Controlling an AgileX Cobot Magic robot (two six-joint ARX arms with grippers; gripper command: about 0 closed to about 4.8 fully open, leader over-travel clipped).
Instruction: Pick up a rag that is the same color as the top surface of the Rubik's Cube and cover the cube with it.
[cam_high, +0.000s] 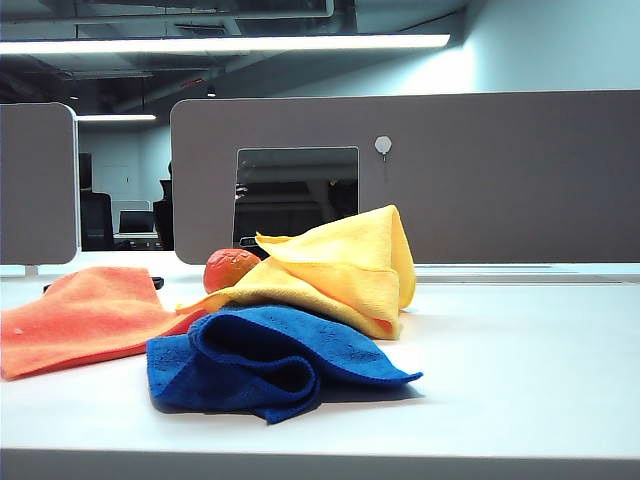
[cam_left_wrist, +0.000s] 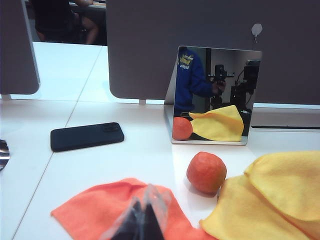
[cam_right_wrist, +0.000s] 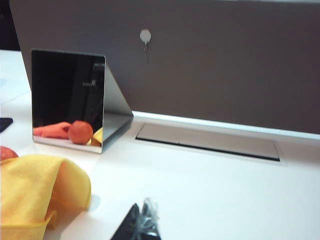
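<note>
The yellow rag (cam_high: 340, 270) lies in a raised, peaked heap at the middle of the table. The Rubik's Cube is hidden in every view. Neither gripper shows in the exterior view. In the left wrist view my left gripper (cam_left_wrist: 145, 210) is shut with nothing in it, above the orange cloth (cam_left_wrist: 105, 207), and the yellow rag (cam_left_wrist: 270, 200) lies off to one side of it. My right gripper (cam_right_wrist: 142, 217) is shut and empty over bare white table, a short way from the edge of the yellow rag (cam_right_wrist: 35, 190).
A blue cloth (cam_high: 260, 360) lies crumpled in front of the rag, with the orange cloth (cam_high: 80, 315) to its left. A round orange fruit (cam_high: 230, 270) sits behind them. A standing mirror (cam_left_wrist: 212, 95), a black phone (cam_left_wrist: 87, 136) and a grey partition (cam_high: 500, 170) are at the back.
</note>
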